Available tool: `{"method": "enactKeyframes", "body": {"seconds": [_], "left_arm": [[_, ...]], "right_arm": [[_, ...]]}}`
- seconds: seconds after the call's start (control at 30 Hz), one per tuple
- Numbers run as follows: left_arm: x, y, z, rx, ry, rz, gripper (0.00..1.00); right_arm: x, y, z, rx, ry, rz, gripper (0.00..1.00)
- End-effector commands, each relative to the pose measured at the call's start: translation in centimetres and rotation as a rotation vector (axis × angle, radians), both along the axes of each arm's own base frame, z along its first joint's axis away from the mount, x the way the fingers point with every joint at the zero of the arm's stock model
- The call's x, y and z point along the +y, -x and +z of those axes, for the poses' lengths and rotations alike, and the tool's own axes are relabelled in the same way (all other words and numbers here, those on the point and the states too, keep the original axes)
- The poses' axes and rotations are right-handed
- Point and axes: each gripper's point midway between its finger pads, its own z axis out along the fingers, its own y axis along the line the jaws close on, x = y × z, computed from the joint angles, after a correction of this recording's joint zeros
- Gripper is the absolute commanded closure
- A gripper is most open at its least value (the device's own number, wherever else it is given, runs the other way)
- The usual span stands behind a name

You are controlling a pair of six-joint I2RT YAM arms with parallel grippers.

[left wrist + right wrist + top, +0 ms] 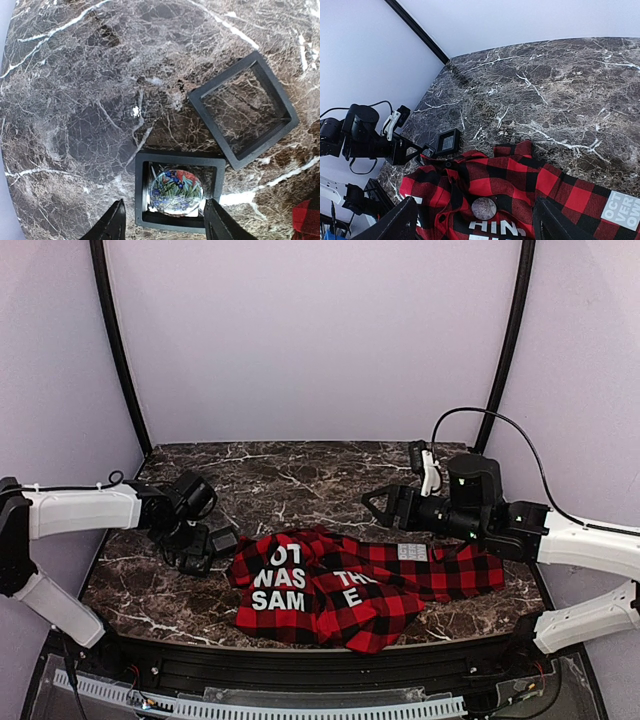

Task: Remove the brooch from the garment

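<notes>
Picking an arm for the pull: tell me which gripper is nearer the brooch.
Right. The right gripper hovers over the garment with the brooch framed between its open fingers. The left gripper sits off the garment's left side, over a black frame.

My left arm (80, 510) and right arm (590, 545), at the frame's sides: white shells, black joints, a black right gripper (372, 503), and a black cable (528, 452) arching above its wrist.

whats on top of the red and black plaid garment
A small round grey disc brooch lies on the red-and-black plaid cloth garment, just above its white block letters. A white printed label sits near one edge. Any pin or fastening beneath is covered by the disc.
</notes>
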Motion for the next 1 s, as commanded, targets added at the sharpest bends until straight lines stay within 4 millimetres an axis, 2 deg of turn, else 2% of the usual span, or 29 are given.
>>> {"method": "enactKeyframes", "body": {"seconds": [0.0, 0.1, 0.17, 0.2, 0.23, 0.27, 0.3, 0.33, 0.37, 0.47, 0.57, 0.67, 0.83, 0.97], "left_arm": [[0.0, -0.5, 2.5, -0.056, 0.03, -0.005, 0.43], [-1.1, -1.3, 5.0, -0.111, 0.085, -0.045, 0.38], [-2.7, -1.9, 7.8, -0.179, 0.16, -0.124, 0.32], [-4.0, -1.9, 8.6, -0.184, 0.221, -0.173, 0.27], [-5.0, -2.2, 10.4, -0.231, 0.263, -0.223, 0.24], [-6.5, -1.9, 11.3, -0.229, 0.33, -0.281, 0.15], [-8.4, -1.7, 13.1, -0.247, 0.41, -0.364, 0.11], [-9.3, -1.5, 13.9, -0.252, 0.448, -0.405, 0.04], [-10.9, -1.2, 15.4, -0.258, 0.52, -0.481, 0.03], [-14.1, -0.3, 18.0, -0.256, 0.651, -0.627, 0.01], [-17.2, 1.1, 18.2, -0.19, 0.76, -0.765, 0.01], [-19.4, 2.1, 18.0, -0.155, 0.794, -0.846, 0.01], [-23.2, 5.2, 15.8, -0.091, 0.789, -0.969, 0.01], [-24.4, 6.3, 13.4, -0.026, 0.764, -0.989, 0.03]], "right_arm": [[-0.7, 0.1, -0.1, 0.001, 0.012, -0.009, 0.21], [-0.7, 0.1, -0.3, 0.005, 0.034, -0.007, 0.2], [-0.4, 0.2, -0.8, 0.013, 0.055, 0.016, 0.2], [0.0, 0.3, -1.2, 0.022, 0.064, 0.032, 0.2], [0.3, 0.4, -1.6, 0.031, 0.071, 0.052, 0.2], [0.8, 0.6, -2.1, 0.043, 0.078, 0.076, 0.2], [1.2, 0.7, -2.6, 0.057, 0.086, 0.096, 0.2], [1.6, 0.8, -3.3, 0.072, 0.097, 0.109, 0.2], [1.7, 0.7, -3.9, 0.085, 0.109, 0.11, 0.2], [2.9, 1.4, -5.8, 0.131, 0.125, 0.171, 0.2], [4.2, 2.6, -7.7, 0.176, 0.139, 0.246, 0.2], [5.0, 3.5, -9.9, 0.224, 0.175, 0.278, 0.21], [6.6, 5.1, -12.6, 0.284, 0.181, 0.327, 0.3], [7.3, 6.7, -14.6, 0.344, 0.208, 0.364, 0.43]]}}
